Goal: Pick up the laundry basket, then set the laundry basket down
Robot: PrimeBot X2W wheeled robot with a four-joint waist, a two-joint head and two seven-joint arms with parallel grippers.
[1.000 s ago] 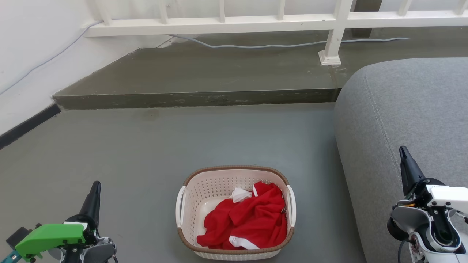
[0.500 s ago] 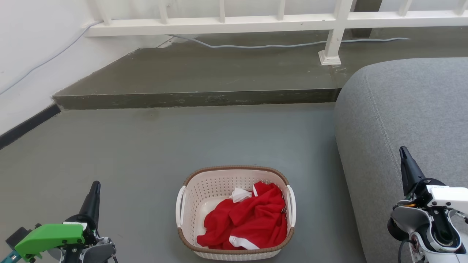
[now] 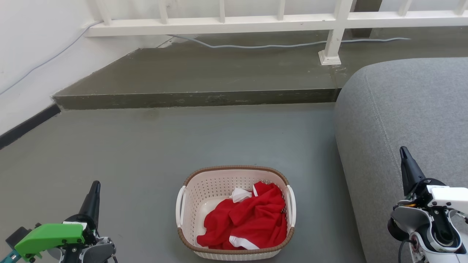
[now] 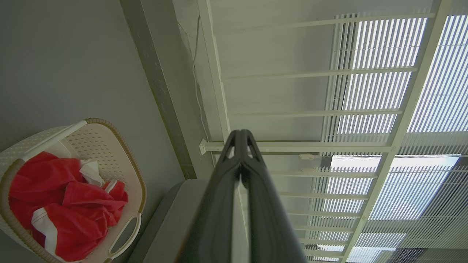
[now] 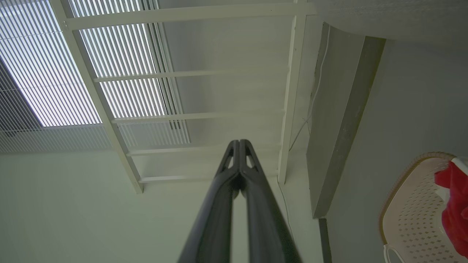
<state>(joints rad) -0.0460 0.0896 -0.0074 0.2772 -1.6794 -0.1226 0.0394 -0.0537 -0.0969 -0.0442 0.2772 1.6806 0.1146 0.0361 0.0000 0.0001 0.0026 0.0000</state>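
The laundry basket stands upright on the grey floor, at the near middle of the scene, just left of the grey sofa but not touching it. It is a small rounded-rectangular tub of cream-white perforated plastic with a brown woven-look rim, its open top facing up. A white handle curves along its left side, and a matching one along its right. A crumpled red garment with white trim fills its near and right part, leaving the bare bottom showing at the left.
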